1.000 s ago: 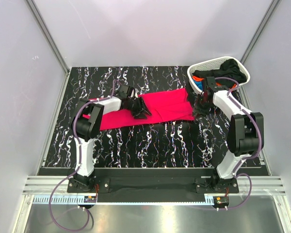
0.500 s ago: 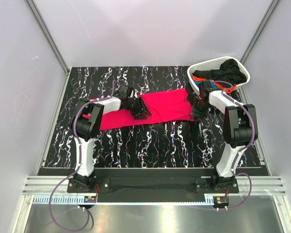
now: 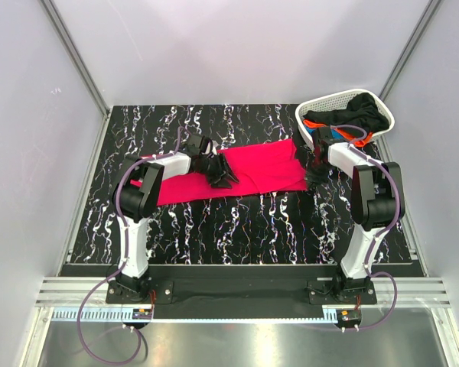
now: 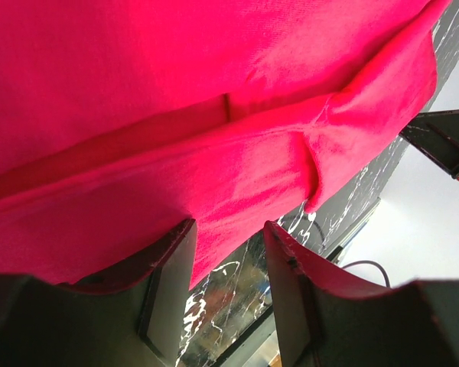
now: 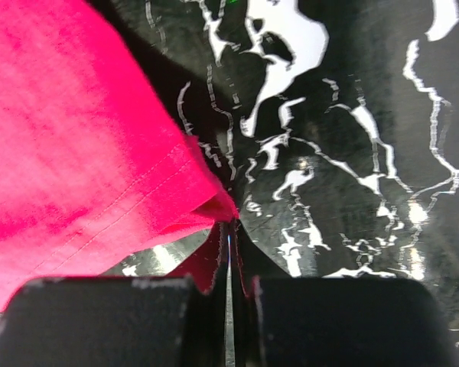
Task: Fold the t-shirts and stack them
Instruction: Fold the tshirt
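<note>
A large pinkish-red t-shirt (image 3: 268,164) lies spread across the middle of the black marbled table. My left gripper (image 3: 220,173) rests low at the shirt's middle. In the left wrist view it (image 4: 229,229) is open, with the shirt's edge (image 4: 214,92) just past its fingertips and bare table between them. My right gripper (image 3: 314,173) is at the shirt's right corner. In the right wrist view it (image 5: 229,225) is shut on that corner of the red shirt (image 5: 76,153). A black t-shirt (image 3: 363,111) lies in the basket, with blue (image 3: 313,137) and orange (image 3: 358,140) cloth under it.
A white lattice basket (image 3: 330,96) stands at the back right corner, close behind my right arm. Grey walls and metal rails enclose the table. Bare marbled tabletop (image 3: 237,229) stretches between the shirt and the arm bases.
My right arm's elbow has swung inward and back, with its gripper staying at the shirt's right corner. The left arm and the shirt have not visibly moved.
</note>
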`<state>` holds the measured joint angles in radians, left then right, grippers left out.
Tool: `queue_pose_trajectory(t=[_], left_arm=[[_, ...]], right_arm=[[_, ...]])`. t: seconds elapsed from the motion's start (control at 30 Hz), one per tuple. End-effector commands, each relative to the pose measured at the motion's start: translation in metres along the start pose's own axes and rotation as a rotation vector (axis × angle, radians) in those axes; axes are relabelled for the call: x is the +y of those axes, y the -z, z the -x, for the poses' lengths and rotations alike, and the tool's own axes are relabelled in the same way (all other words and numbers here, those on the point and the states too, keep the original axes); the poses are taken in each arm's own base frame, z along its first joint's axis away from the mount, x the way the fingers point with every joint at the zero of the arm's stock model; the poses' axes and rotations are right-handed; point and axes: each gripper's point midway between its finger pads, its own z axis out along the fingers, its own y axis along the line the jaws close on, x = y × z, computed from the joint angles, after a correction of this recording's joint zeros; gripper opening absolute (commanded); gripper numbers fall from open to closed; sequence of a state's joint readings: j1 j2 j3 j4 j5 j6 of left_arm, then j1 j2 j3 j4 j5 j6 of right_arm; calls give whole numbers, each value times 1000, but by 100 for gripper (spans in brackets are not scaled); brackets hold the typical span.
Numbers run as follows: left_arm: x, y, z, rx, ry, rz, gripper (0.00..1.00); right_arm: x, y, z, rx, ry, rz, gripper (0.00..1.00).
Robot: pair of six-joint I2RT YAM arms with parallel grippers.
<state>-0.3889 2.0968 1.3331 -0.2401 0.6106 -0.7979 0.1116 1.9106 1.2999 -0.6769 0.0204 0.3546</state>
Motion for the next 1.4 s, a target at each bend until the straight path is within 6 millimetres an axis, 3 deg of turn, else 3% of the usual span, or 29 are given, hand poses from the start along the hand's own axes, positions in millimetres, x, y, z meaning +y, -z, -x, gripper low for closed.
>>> queue_pose_trajectory(t=[0.0,0.2,0.3,0.47,0.6,0.67,0.73,0.97,1.37], left_arm=[[40,-4,-18,49,48,119,48],[34,4,-15,32,2,116,47],[10,14,-10,11,-59,73,50],[-36,27,-8,-20,-138,-12,52],[-60,27,-8,-47,-113,-93,40],[-71,22,-5,-53,-93,-138,39],[-76,13,-2,-46,-76,-156,39],[-66,-13,9,-63,13,-161,38],[-73,-34,26,-83,56,-228,37]], right_arm=[[-17,8,21,-83,31,-96,0],[-7,12,16,-56,30,-38,1],[-4,20,14,-56,31,-18,8],[-1,37,11,-49,18,4,37],[3,56,12,-84,1,38,43],[5,61,11,-90,-7,51,44],[6,70,11,-105,-11,64,45],[1,88,6,-150,-7,72,45],[-3,89,-1,-147,1,68,45]])
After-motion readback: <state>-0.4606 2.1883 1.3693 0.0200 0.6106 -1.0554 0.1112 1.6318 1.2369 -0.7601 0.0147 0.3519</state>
